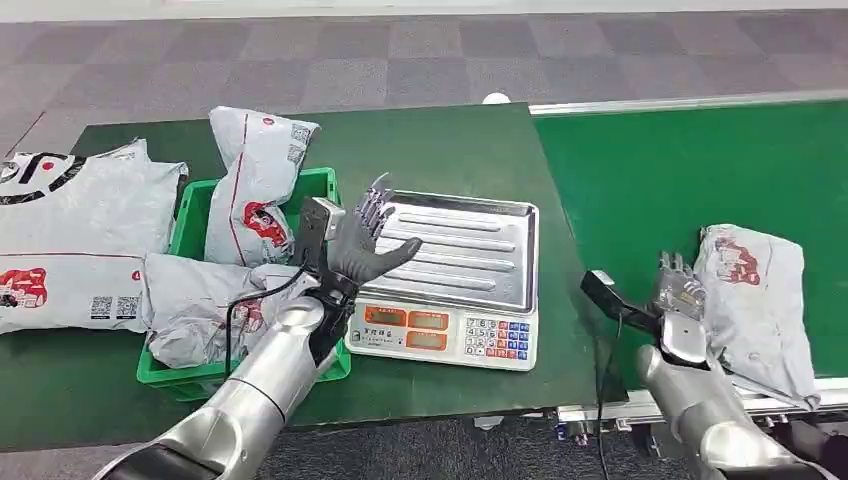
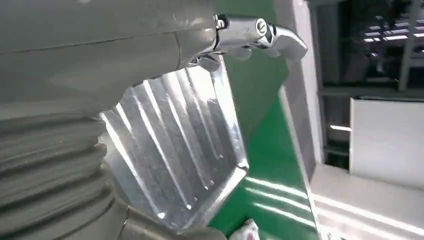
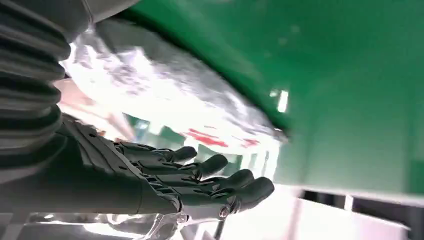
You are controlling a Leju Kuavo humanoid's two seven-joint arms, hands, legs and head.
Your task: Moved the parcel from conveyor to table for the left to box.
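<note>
Plainly, the parcel (image 1: 755, 300) is a soft grey poly mailer with red print, lying flat on the green conveyor (image 1: 690, 170), well to the conveyor side of the scale (image 1: 450, 280) that stands on the table (image 1: 450, 150). Its film looks crumpled and slack, so it is judged light, limp and somewhat slippery; the contents cannot be told, though nothing rigid is outlined under the skin. A wrinkled bag of this kind may be expected to sag and fold when lifted, and a grip on a loose corner could be lost as the film slides.

The right hand (image 1: 678, 290) is seen just beside the parcel's edge nearest the scale, fingers (image 3: 225, 175) extended and slightly apart, nothing held. Whether the parcel is touched cannot be told. The left hand (image 1: 365, 245) is raised over the near-left corner of the scale's steel tray (image 2: 175, 150), fingers spread, empty.

A hold is best taken across the bulkier middle of the bag, with film and contents gathered together between thumb and fingers, rather than at a thin margin. A firm squeeze is thought safe, since the packet seems unlikely to be fragile. Left of the scale, a green crate (image 1: 195, 225) already carries similar bags.
</note>
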